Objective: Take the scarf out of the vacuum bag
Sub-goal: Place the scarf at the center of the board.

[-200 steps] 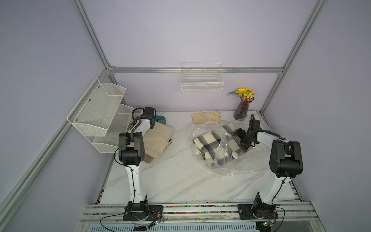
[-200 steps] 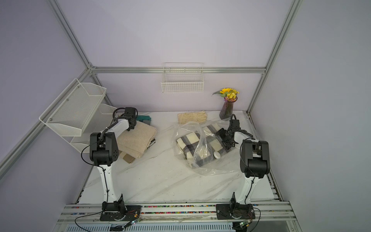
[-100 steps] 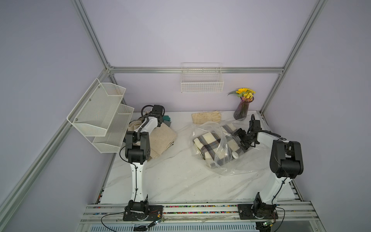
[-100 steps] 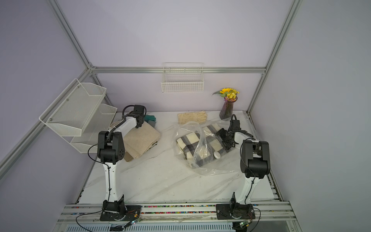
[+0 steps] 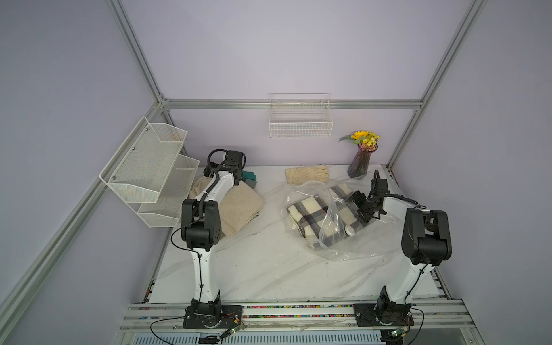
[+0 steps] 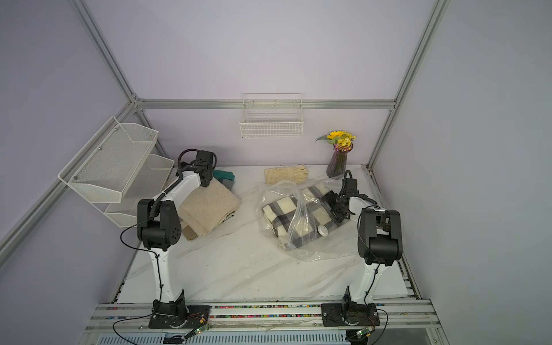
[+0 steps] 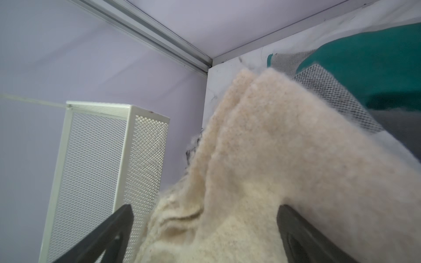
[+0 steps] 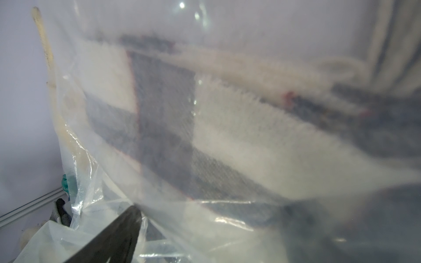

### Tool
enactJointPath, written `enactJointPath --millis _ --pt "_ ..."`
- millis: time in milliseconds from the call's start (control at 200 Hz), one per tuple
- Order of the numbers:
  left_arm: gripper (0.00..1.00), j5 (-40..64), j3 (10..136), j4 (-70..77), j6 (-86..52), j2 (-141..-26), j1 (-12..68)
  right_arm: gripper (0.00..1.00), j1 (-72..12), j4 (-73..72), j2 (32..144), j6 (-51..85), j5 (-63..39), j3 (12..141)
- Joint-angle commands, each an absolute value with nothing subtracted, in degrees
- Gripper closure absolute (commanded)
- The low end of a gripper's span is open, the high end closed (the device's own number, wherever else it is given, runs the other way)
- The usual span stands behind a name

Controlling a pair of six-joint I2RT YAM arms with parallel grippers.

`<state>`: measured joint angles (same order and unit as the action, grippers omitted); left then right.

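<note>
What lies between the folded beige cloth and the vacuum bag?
Nothing. Only bare marble tabletop separates the folded beige cloth from the vacuum bag, as both top views show.

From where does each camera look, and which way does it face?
Both top views: high in front, looking down toward the back wall; left arm, right arm, table show.
Left wrist: low over the beige cloth, facing the back left corner; open left gripper shows.
Right wrist: close against the vacuum bag, facing the plaid cloth through it; one finger shows.
Shared: beige cloth and mesh shelf, in left wrist and top views.
</note>
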<state>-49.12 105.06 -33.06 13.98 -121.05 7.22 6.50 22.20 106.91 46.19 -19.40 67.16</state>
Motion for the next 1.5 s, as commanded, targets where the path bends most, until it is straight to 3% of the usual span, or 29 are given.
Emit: enactJointPath --millis 0,175,385,440,475,515,530,575,1090,1495 --pt "0.00 -53.4 104.6 -35.1 15.1 -116.7 8.7 0.03 8.0 27.2 111.8 45.5 -12.8 63.1" --pt "0.00 -57.1 101.3 -38.1 14.3 -114.5 8.2 0.03 8.0 27.3 112.1 45.6 -12.8 63.3" --pt "0.00 -49.8 95.7 -41.7 8.9 -109.7 5.2 0.03 8.0 27.5 112.1 45.5 -12.7 63.3" --pt "0.07 -50.2 94.9 -41.8 9.4 -109.6 5.0 0.03 8.1 27.5 112.1 45.5 -12.7 63.3" --pt "0.20 -51.2 94.8 -42.1 10.1 -109.8 5.0 0.03 8.0 27.5 112.1 45.5 -12.6 63.4" --pt "0.71 -53.1 94.8 -42.4 10.3 -110.3 5.1 0.03 8.0 27.3 112.2 45.6 -12.6 63.4" --pt "0.84 -54.0 94.7 -42.4 10.2 -110.4 5.0 0.03 8.1 27.3 112.2 45.6 -12.5 63.4" --pt "1.00 -55.0 94.3 -42.4 10.2 -110.3 4.9 0.03 8.0 27.2 112.3 45.6 -12.5 63.4" --pt "1.00 -52.6 95.1 -41.2 9.2 -114.6 -0.3 0.03 8.0 27.5 112.5 45.5 -12.5 63.4" --pt "1.00 -40.4 99.6 -45.9 5.4 -120.9 -5.3 0.03 8.0 28.4 111.4 45.3 -12.1 63.8"
